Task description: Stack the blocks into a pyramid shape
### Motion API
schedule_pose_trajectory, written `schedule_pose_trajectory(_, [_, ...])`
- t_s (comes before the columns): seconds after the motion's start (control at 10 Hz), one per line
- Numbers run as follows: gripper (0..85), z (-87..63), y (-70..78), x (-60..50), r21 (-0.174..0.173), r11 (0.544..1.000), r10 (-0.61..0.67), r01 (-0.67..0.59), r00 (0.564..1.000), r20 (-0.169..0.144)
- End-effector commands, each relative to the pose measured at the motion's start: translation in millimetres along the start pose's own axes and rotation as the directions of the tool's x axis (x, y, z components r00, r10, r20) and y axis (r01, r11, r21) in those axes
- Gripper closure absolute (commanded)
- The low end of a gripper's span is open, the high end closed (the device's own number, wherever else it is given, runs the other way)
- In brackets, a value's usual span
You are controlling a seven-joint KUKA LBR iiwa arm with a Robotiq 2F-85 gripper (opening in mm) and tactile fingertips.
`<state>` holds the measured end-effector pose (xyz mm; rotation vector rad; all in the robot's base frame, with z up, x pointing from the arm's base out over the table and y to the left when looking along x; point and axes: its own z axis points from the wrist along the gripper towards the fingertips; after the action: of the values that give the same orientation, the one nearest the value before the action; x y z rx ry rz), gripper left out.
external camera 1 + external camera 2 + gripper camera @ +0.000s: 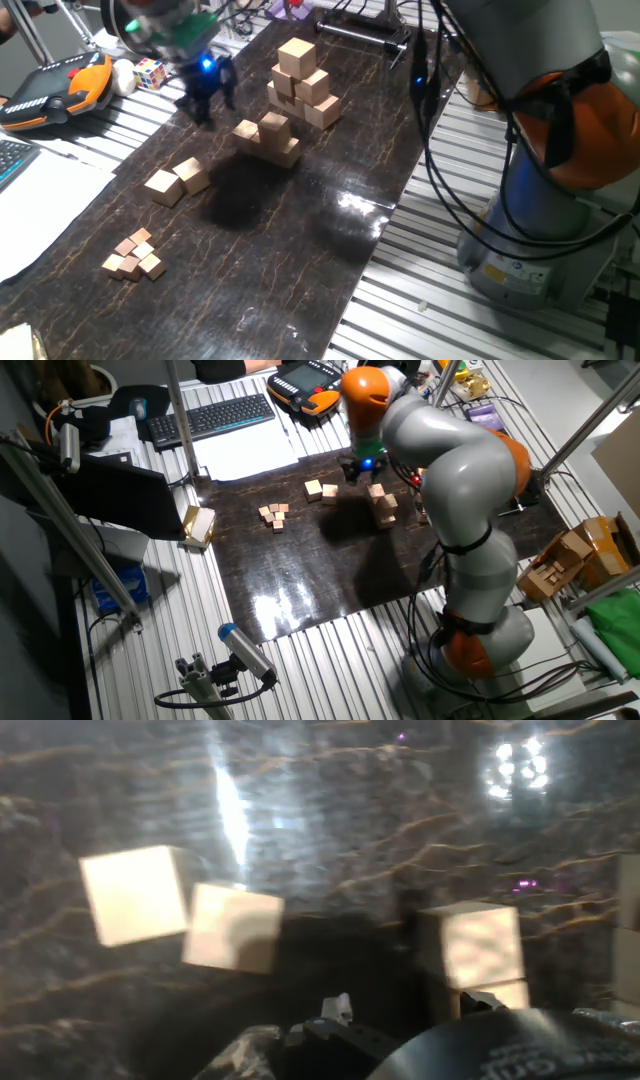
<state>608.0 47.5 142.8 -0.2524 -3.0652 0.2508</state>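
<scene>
— What's the surface?
— A dark marbled mat (300, 230) on a slatted metal table (330, 660), glare across it.
— The blocks?
— Two loose blocks (177, 182) lie left; the pyramid shape (270, 139) is mid-mat.
— The gripper (207, 93)?
— Above the mat, empty, fingers apart.

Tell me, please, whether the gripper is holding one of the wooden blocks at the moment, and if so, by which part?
Nothing is held. The gripper hangs above the dark mat with nothing between its fingers; the two loose blocks lie on the mat, apart from it.
</scene>
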Motion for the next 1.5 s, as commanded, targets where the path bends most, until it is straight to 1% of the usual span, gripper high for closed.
schedule_pose_trajectory(0.0, [26.3,0.7,16.2,1.8,0.000,1.000,0.010,-0.010,1.000,0.002])
schedule_pose_trajectory(0.2, [25.0,5.4,29.4,-0.9,-0.015,0.999,0.032,-0.032,1.000,0.001])
schedule_pose_trajectory(0.3, [25.0,11.9,35.8,-2.5,-0.026,0.999,0.042,-0.042,0.999,0.001])
schedule_pose_trajectory(0.4, [25.3,19.6,41.7,-2.9,-0.034,0.998,0.051,-0.050,0.999,0.009])
schedule_pose_trajectory(0.5, [24.7,27.7,47.2,-2.1,-0.042,0.997,0.065,-0.064,0.998,0.021])
schedule_pose_trajectory(0.6, [24.7,32.6,53.6,0.2,-0.057,0.995,0.084,-0.083,0.996,0.022])
schedule_pose_trajectory(0.7, [24.0,34.5,61.9,4.3,-0.057,0.993,0.109,-0.107,0.994,0.024])
schedule_pose_trajectory(0.9, [21.3,38.8,68.2,5.7,-0.069,0.989,0.130,-0.128,0.991,0.029])
schedule_pose_trajectory(1.1, [19.7,44.2,75.4,3.8,-0.077,0.986,0.151,-0.147,0.988,0.042])
schedule_pose_trajectory(1.3, [17.3,49.2,83.1,2.5,-0.071,0.984,0.170,-0.166,0.984,0.057])
schedule_pose_trajectory(1.4, [17.3,54.0,84.1,1.4,-0.081,0.983,0.170,-0.165,0.983,0.062])
